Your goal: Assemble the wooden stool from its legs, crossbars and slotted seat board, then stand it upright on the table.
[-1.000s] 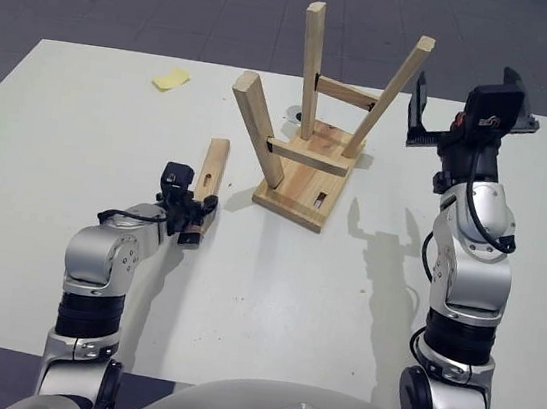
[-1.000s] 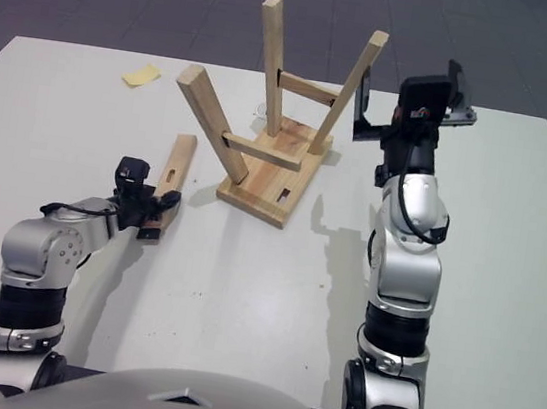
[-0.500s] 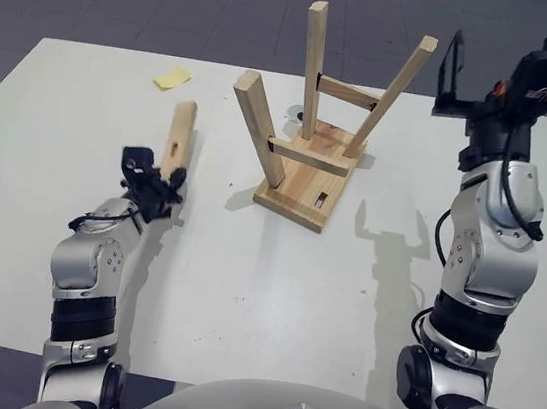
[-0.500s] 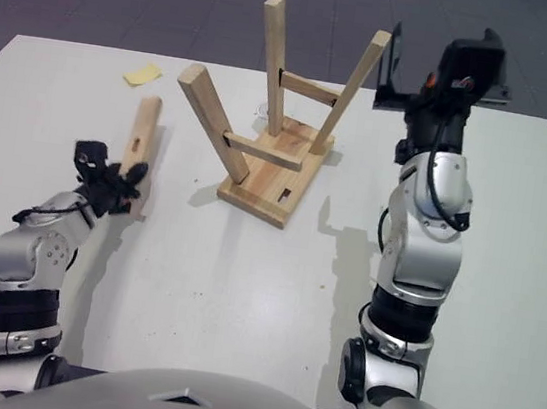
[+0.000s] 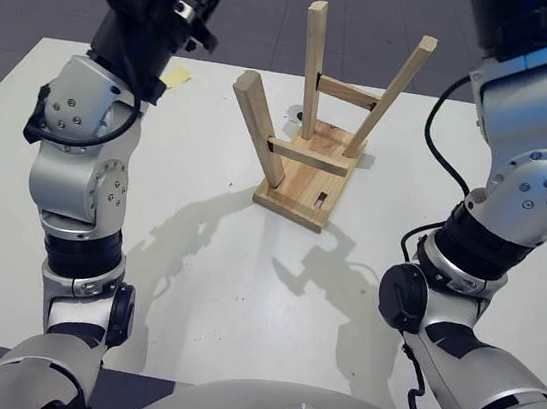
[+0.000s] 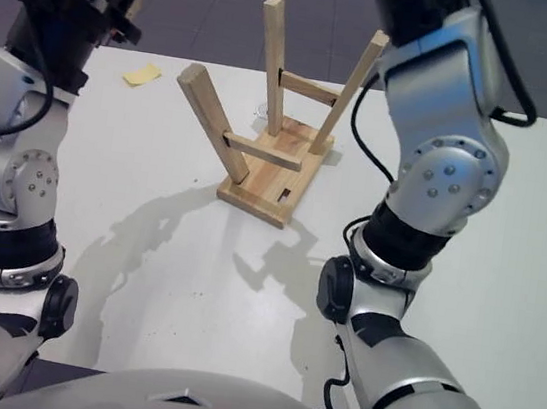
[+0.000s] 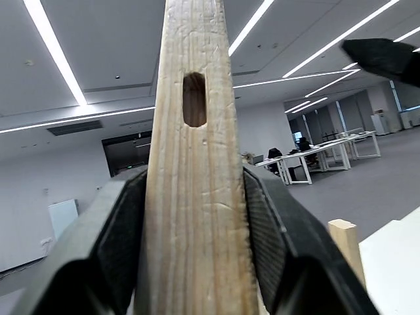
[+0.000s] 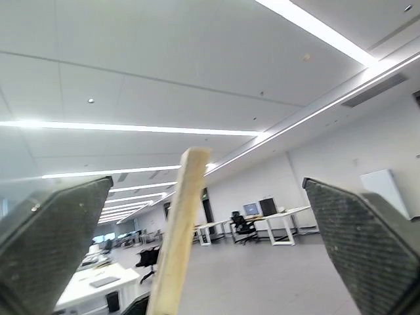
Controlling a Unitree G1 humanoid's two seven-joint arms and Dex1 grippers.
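Left end effector is clenched on the loose leg, high at 10 o'clock; right end effector hangs spread and empty. The three-legged stool sits inverted on the tabletop toward 12 o'clock. Best bring that leg down plumb over the free slot.

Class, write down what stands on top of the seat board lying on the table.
Three legs rise from the seat board, with two crossbars, one of them free at one end; one slot is empty. The leg ends inside it are hidden.
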